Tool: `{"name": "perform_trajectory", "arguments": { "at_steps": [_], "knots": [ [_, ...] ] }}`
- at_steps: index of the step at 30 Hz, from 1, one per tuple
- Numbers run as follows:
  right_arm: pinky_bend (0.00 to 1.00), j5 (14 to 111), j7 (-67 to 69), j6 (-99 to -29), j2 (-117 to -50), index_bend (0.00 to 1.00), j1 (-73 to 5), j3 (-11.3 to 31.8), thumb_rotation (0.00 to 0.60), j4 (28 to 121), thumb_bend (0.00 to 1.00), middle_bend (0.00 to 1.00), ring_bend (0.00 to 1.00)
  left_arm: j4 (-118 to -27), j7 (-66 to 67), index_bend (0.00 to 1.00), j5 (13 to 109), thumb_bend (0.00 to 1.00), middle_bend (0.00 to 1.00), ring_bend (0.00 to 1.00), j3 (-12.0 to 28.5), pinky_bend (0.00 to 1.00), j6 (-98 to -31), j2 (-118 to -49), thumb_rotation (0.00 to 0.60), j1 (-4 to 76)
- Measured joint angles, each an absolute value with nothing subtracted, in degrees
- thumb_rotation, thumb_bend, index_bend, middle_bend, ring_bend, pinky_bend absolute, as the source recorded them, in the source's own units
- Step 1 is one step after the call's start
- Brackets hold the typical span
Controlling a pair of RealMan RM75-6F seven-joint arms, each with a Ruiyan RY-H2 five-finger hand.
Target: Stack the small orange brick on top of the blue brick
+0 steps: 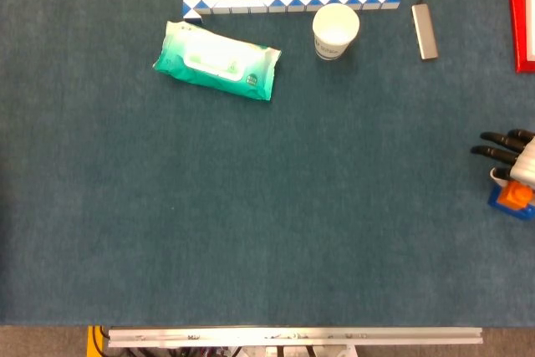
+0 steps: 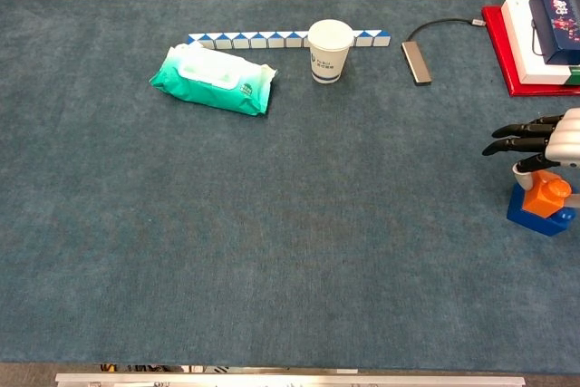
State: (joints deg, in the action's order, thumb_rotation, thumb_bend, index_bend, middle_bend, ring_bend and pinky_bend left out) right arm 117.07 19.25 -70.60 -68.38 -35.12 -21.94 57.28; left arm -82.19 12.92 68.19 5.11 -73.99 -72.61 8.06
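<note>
The small orange brick [image 2: 549, 195] [image 1: 516, 196] sits on top of the blue brick [image 2: 535, 217] [image 1: 522, 212] at the table's far right edge. My right hand [image 2: 544, 140] [image 1: 510, 152] reaches in from the right, directly over the stack. Its thumb is down against the orange brick's left side and it appears to hold that brick, while the dark fingers [image 2: 512, 144] stretch out leftward above it. Part of the hand and both bricks are cut off by the frame edge in the head view. My left hand shows in neither view.
A green wet-wipes pack [image 2: 213, 79] lies at the back left, with a blue-and-white puzzle strip [image 2: 254, 40] behind it and a paper cup [image 2: 329, 50] to its right. A grey USB hub [image 2: 417, 61] with its cable and a red stack of books [image 2: 535, 33] occupy the back right.
</note>
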Motion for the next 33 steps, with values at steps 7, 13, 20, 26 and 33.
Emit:
{"name": "perform_trajectory", "arguments": {
  "at_steps": [7,13,20,26,33],
  "knots": [
    [0.22,116.4,19.1,-69.8,-68.7,0.51,-34.7,-22.1,0.600,57.1,0.26,0.12,0.04,-82.3,12.9,0.46,68.3,0.16,0.49,0.38,5.0,0.46,-74.0,-72.6,0.600,8.1],
    [0.22,116.0,19.0,-69.3,-69.0,0.51,-34.4,-22.2,0.600,56.9,0.26,0.12,0.04,-82.3,12.9,0.46,68.3,0.16,0.49,0.38,5.1,0.46,-74.0,-72.6,0.600,8.1],
    [0.22,115.7,18.9,-69.4,-68.8,0.49,-34.3,-22.1,0.600,57.0,0.26,0.12,0.04,-82.4,13.0,0.46,68.3,0.16,0.49,0.38,5.0,0.46,-74.1,-72.6,0.600,8.1],
    [0.22,115.3,17.8,-69.4,-68.2,0.22,-34.3,-21.8,0.600,58.0,0.25,0.12,0.04,-82.5,12.9,0.46,68.5,0.16,0.49,0.38,5.0,0.46,-74.1,-72.5,0.600,8.1],
    [0.22,114.4,15.7,-69.5,-66.8,0.01,-33.9,-21.1,0.600,60.5,0.13,0.12,0.04,-82.8,12.9,0.46,68.8,0.16,0.49,0.38,5.0,0.46,-74.1,-72.3,0.600,8.3]
  ]
}}
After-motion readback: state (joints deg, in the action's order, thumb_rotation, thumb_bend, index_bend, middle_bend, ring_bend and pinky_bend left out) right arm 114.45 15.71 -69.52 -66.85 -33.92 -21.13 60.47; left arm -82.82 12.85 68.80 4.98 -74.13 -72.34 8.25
